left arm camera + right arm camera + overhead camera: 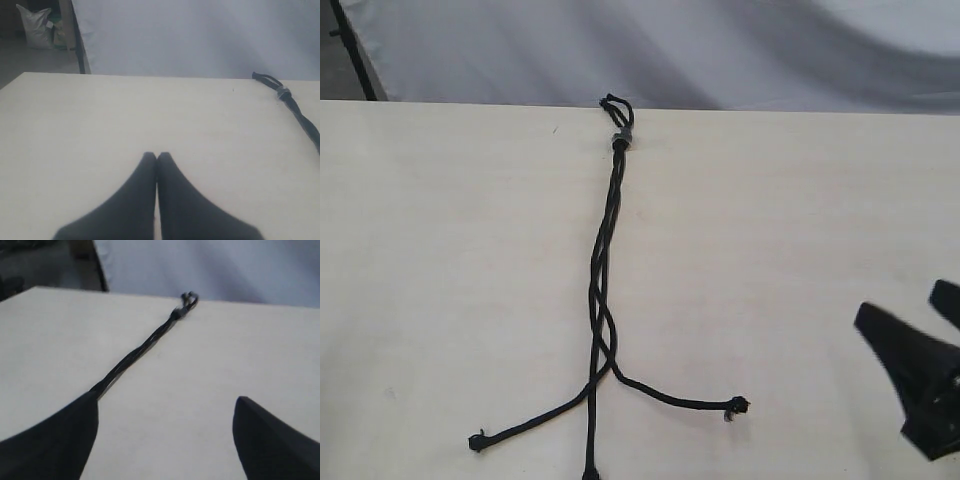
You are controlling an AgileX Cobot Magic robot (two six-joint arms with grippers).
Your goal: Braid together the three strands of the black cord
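Exterior view: braid partly done, right claw spread wide and empty, next crossover pending.
On the table the cord lies flat, well apart from right claw, inboard of it; upper run looks loosely crossed, strands fan out at the near end. Nearest tail points toward right claw: I'd take it just behind the knot, come in low, carry it over the middle strand, keep light tension so finished crossings don't slacken. Left claw clenched on nothing, cord well apart beyond its tips; probably should pin the last crossing or take the far tail.
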